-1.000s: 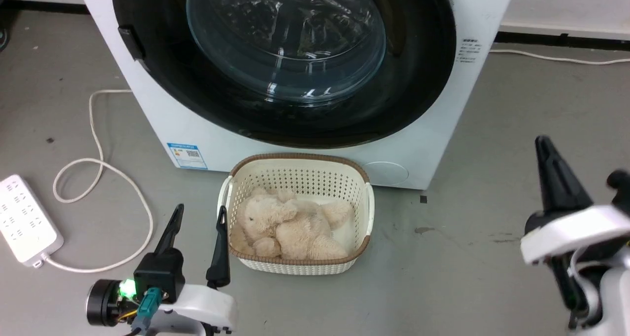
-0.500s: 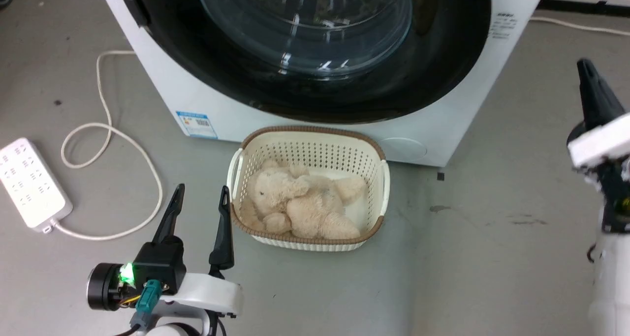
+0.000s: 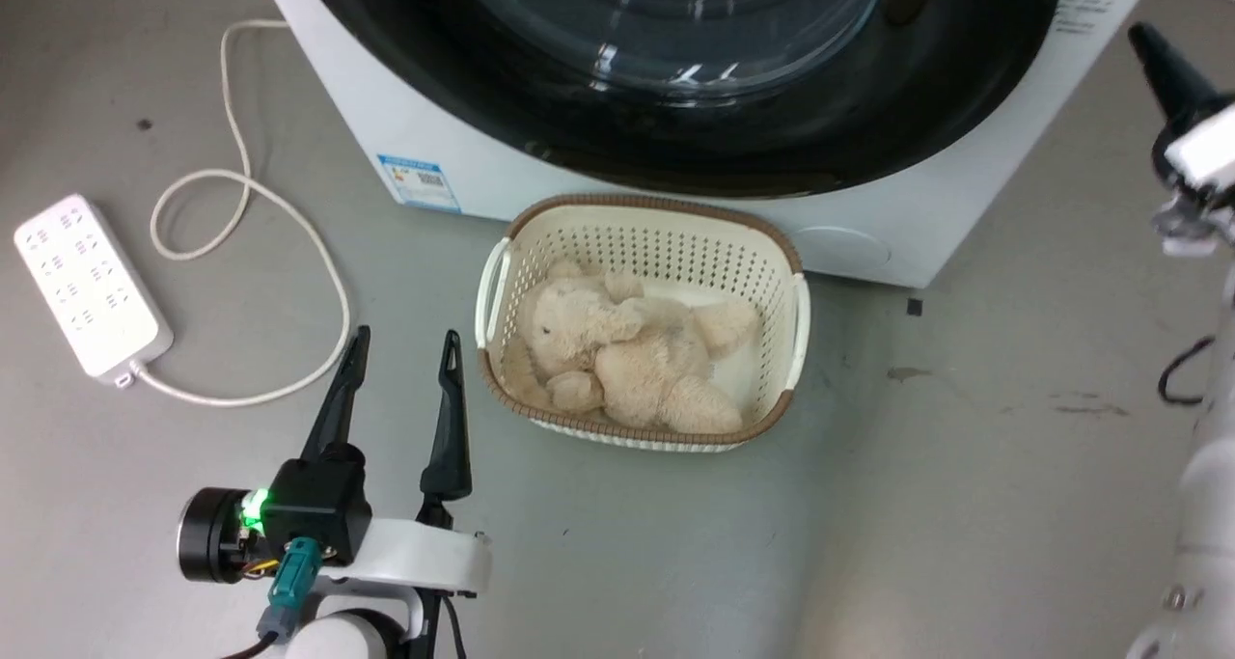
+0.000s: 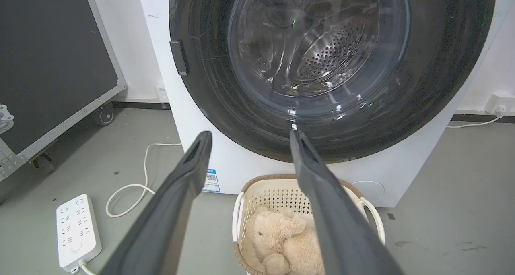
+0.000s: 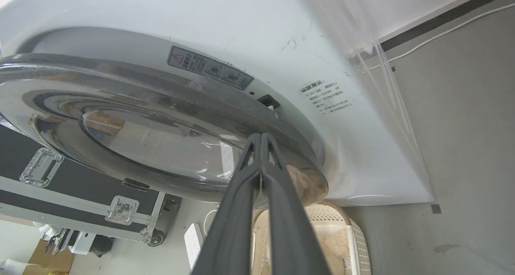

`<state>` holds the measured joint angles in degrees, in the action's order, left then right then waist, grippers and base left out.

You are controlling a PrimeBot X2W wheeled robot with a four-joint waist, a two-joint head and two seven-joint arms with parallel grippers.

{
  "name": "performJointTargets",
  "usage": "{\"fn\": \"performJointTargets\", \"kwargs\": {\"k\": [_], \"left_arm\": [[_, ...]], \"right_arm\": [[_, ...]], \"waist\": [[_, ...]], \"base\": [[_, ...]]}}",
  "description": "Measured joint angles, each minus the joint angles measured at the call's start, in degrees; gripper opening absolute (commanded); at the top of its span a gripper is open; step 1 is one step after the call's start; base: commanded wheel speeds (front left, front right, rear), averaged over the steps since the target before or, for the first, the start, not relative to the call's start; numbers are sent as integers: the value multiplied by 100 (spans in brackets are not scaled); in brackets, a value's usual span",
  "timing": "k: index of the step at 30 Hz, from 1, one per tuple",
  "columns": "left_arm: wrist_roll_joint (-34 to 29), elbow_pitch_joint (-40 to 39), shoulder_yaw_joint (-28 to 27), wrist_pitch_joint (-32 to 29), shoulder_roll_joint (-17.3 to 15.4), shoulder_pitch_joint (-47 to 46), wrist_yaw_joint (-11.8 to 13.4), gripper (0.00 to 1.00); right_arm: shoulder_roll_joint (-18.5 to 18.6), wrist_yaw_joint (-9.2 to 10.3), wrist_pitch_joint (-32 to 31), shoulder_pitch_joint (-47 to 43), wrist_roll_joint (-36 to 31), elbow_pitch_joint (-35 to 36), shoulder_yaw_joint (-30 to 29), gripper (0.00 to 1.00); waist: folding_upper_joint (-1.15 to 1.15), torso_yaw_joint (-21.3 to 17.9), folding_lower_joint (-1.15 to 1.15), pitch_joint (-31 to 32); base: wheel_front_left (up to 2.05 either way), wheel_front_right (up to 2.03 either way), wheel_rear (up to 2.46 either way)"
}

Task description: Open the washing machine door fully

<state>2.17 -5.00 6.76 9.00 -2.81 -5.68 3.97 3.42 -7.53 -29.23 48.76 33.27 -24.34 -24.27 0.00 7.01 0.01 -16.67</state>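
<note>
- Nearest the robot, at the lower left of the head view, the left gripper (image 3: 406, 336) hangs over the grey floor (image 3: 627, 562). Its two fingers are spread wide with nothing between them, just as they were a second ago.
- Just beyond it sits the cream basket (image 3: 656, 205) with a plush bear (image 3: 617, 360) inside, close in front of the machine's foot. A white power strip (image 3: 92, 283) and its looped cable (image 3: 241, 254) lie off to the left. All of these have slid across the head view together over the last second, so I judge that the camera turned and the things stayed put.
- Behind the basket stands the washing machine (image 3: 453, 128), with its blue label (image 3: 418, 181) low on the front. The washing machine door (image 3: 772, 152) fills that front, a black rim around the glass bowl. From the left wrist view it looks shut, or close to it.
- Farthest off, the right gripper (image 3: 1153, 46) has moved across to the door's right-hand edge. Its fingers are clenched together on nothing. In the right wrist view their tips (image 5: 252, 154) lie against or just short of the rim, below a dark latch slot (image 5: 268, 102).
- That reads as the approach finished. The closed fingers look placed to hook or push the edge outward, and the whole swing is yet to come.
</note>
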Motion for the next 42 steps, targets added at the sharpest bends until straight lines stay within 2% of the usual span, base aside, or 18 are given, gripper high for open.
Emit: {"fn": "performJointTargets", "kwargs": {"k": [8, 18, 24, 34, 42], "left_arm": [[93, -162, 160, 113, 1, -108, 118, 100], [156, -170, 311, 215, 0, -240, 193, 100], [157, -199, 392, 288, 0, -373, 252, 100], [158, -200, 426, 402, 0, -410, 313, 100], [157, -113, 471, 519, 0, -413, 292, 100]], "right_arm": [[41, 0, -566, 1063, -132, -703, -581, 0], [132, 1, -913, 1791, -416, -1151, -1077, 0], [154, 1, -1376, 2275, -415, -1426, -1491, 0], [145, 2, -2269, 2423, -371, -1568, -1880, 0], [22, 10, -3255, 1858, 48, -1335, -2006, 0]], "waist": [[0, 179, 0, -321], [0, 341, 0, -607], [0, 429, 0, -792], [0, 429, 0, -823], [0, 334, 0, -466]], "base": [[0, 0, 0], [0, 0, 0], [0, 0, 0], [0, 0, 0], [0, 0, 0]]}}
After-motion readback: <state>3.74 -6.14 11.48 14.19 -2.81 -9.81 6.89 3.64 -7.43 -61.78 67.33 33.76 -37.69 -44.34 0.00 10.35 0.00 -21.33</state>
